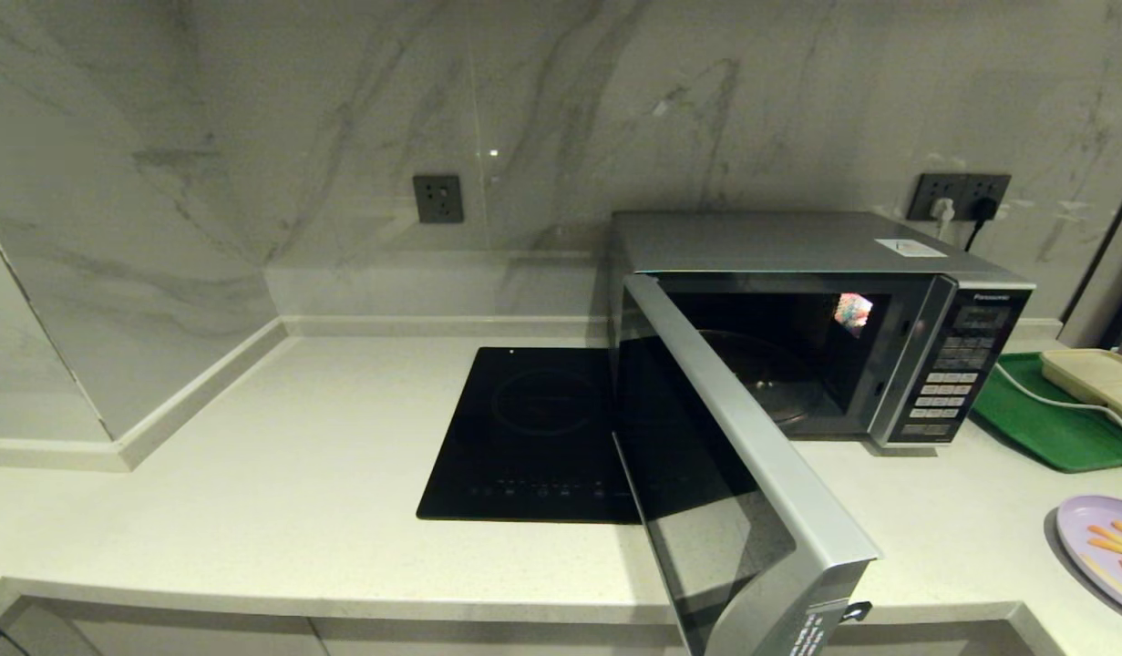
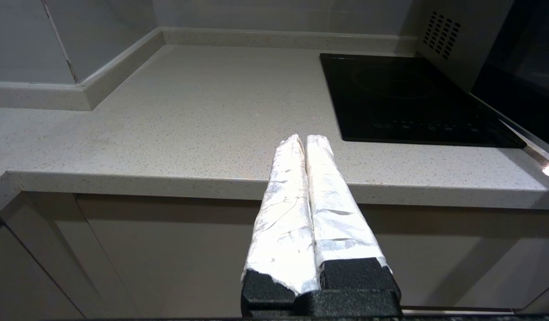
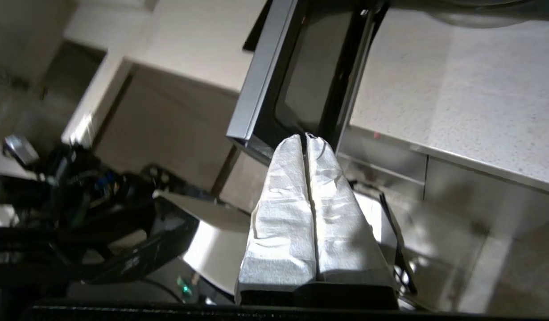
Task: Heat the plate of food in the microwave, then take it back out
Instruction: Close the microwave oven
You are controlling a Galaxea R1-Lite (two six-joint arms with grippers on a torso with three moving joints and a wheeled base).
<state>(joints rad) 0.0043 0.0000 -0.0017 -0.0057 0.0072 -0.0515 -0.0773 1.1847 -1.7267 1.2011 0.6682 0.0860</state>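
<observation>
The plate of food (image 1: 1107,547) is cut off by the head view's right edge, as are the green tray (image 1: 1053,424) and cream object (image 1: 1098,378).

My left gripper (image 2: 305,138) and right gripper (image 3: 306,137): long tapered fingers wrapped in crinkled white tape, on textured black bases.

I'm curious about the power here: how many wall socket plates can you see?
2. One socket is on the wall behind the hob; the other, with plugs in it, is behind the microwave. More may be hidden.
</observation>
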